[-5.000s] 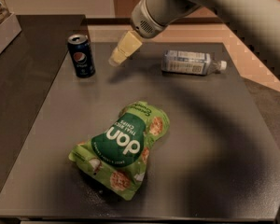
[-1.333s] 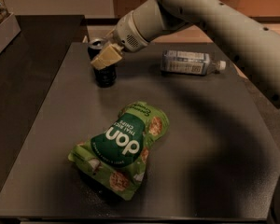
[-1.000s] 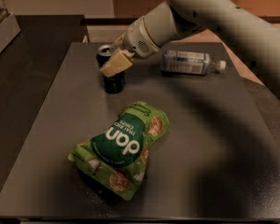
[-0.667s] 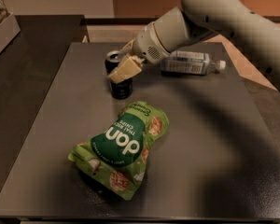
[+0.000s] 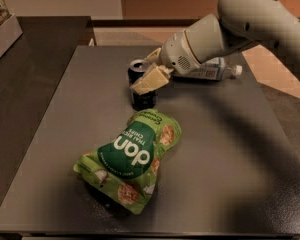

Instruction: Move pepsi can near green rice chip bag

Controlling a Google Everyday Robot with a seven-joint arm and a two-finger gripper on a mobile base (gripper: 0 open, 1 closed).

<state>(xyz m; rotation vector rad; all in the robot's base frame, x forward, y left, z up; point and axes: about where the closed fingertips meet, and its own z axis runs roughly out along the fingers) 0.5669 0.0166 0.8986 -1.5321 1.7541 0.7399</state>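
Gripper (image 5: 146, 74) grips pepsi can (image 5: 144, 100) just beside green rice chip bag (image 5: 130, 156).

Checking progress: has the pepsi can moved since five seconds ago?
Yes. Gripped by the tool, the pepsi can moved right and nearer, from the table's far-left corner to just behind the green rice chip bag.

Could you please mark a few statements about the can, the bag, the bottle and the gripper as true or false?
1. The gripper is shut on the can, just beyond the far end of the bag. True.
2. The can lies on its side. False: it is upright.
3. The bag lies on the table. True.
4. The bottle stands upright to the left of the can in the picture. False: it lies on its side to the right of the can, partly behind the arm.
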